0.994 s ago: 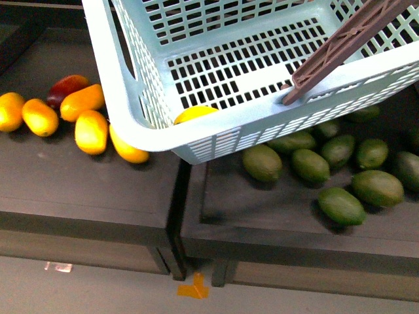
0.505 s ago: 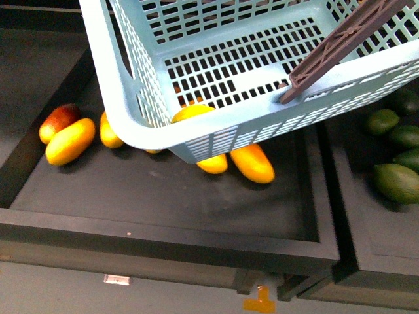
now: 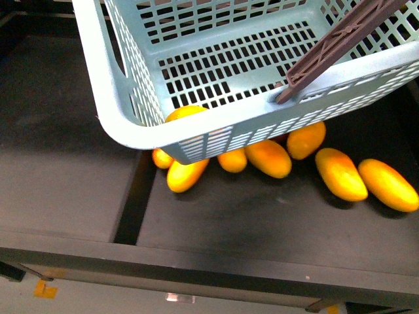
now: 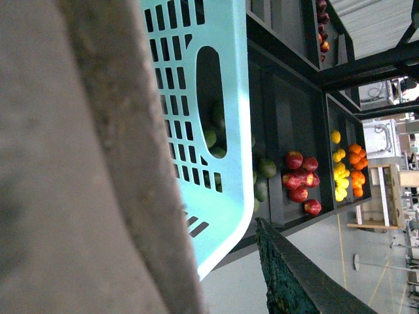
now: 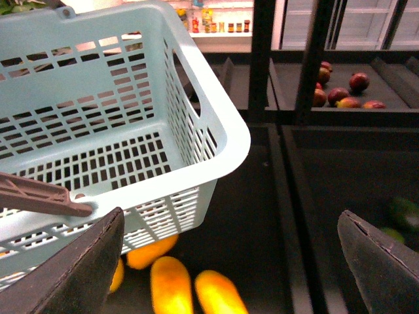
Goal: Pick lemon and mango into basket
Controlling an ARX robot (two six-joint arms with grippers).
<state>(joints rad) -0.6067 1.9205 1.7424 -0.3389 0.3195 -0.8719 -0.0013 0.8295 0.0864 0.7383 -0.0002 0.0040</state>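
Mangoes are in no grip: the right gripper (image 5: 229, 219) stands released, its two dark fingers (image 5: 75, 275) spread wide with nothing between them, hovering beside a corner of the basket (image 5: 229, 147) and above the dark tray (image 5: 252, 255). Of the left gripper (image 4: 268, 239) only one dark, rough finger shows in its wrist view, next to a blurred grey-brown bar (image 4: 85, 163) that fills that side of the picture; whether those jaws are clenched or released I cannot tell. Just past that finger comes the light turquoise basket, raised clear of the tray, with one brown handle (image 3: 340, 42) slanting up from its pivot on the near wall. Inside, against the near wall by the rounded corner, sits a rounded yellow fruit, by its look the lemon (image 3: 185, 112), mostly hidden by the rim. Below, on the tray, the mango (image 3: 268, 158) lies in a loose row with others like it, some partly under the basket's near edge and two further right, close together. Beyond the basket, the left wrist view shows green fruit (image 4: 265, 169), then red fruit (image 4: 298, 178), small yellow fruit (image 4: 339, 180) and orange ones (image 4: 357, 158) in further trays.
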